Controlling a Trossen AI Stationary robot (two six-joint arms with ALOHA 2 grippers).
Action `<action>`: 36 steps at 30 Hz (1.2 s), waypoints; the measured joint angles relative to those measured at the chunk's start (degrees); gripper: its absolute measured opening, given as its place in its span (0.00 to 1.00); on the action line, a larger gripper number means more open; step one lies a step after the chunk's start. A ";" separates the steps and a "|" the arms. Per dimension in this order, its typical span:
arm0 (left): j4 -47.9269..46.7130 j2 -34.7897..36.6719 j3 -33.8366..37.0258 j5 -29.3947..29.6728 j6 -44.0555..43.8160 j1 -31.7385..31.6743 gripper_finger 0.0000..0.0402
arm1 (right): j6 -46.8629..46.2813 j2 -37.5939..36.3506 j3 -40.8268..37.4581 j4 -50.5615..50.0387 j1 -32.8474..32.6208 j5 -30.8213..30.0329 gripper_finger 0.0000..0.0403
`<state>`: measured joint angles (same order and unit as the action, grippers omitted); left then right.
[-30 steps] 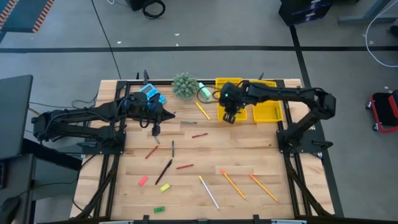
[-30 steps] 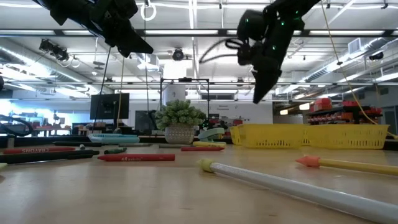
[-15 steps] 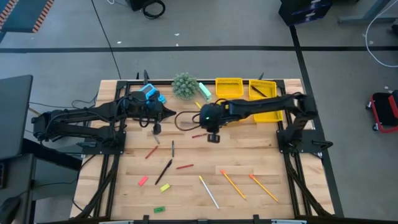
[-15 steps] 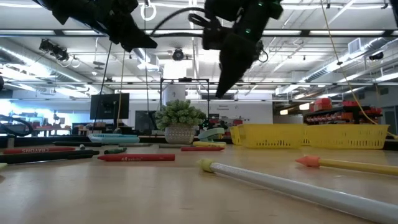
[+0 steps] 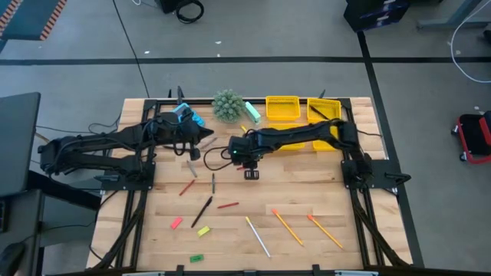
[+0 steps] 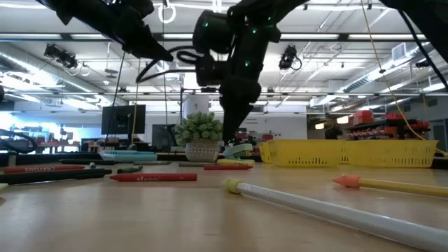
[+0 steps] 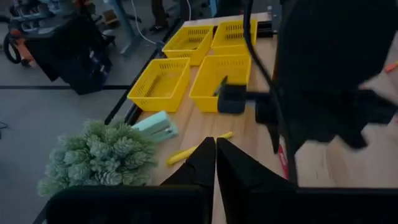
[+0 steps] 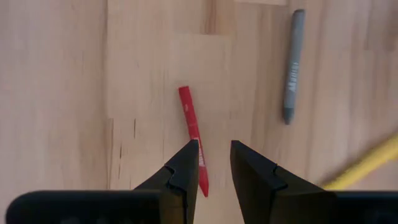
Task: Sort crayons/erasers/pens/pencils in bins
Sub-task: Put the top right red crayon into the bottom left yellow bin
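Note:
My right gripper (image 5: 251, 175) (image 8: 214, 162) hangs open over the middle of the table, pointing steeply down. A red crayon (image 8: 193, 140) lies flat on the wood beneath it, its lower end between the fingertips; in the low view the fingertips (image 6: 227, 143) stand clear above the table. A grey crayon (image 8: 292, 65) lies beside the red one. My left gripper (image 5: 195, 156) (image 7: 216, 155) is shut and empty, raised over the table's left part. The yellow bins (image 5: 282, 109) (image 7: 160, 84) stand at the far right.
A potted plant (image 5: 227, 105) and a pale green object (image 7: 155, 126) stand at the far edge. More crayons (image 5: 228, 205), pens (image 5: 202, 210), pencils (image 5: 288, 226) and small erasers (image 5: 176, 223) lie scattered on the near half. A yellow pencil (image 7: 193, 149) lies near the plant.
My right gripper has swung from above the bins toward the table's left and near side and has come down over the red crayon, staying open. My left gripper has kept its place and has turned a little at the wrist.

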<state>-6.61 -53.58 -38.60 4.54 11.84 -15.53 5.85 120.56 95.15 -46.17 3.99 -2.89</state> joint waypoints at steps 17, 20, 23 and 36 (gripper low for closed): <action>0.65 5.22 3.92 4.40 2.91 -0.15 0.06 | -0.96 1.40 -2.54 3.84 -0.02 2.17 0.25; 0.41 5.96 4.03 4.71 2.37 -0.08 0.06 | -1.12 1.40 -3.76 4.54 -0.01 2.18 0.25; -0.53 6.72 4.03 4.72 2.29 0.00 0.05 | -0.94 1.40 -4.98 4.89 0.00 2.18 0.25; -1.53 6.86 4.03 4.76 1.27 0.02 0.06 | -0.93 0.80 -11.07 11.44 0.48 2.35 0.25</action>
<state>-8.14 -46.72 -34.57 9.29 13.10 -15.51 4.92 121.35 84.08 -34.73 4.47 -0.54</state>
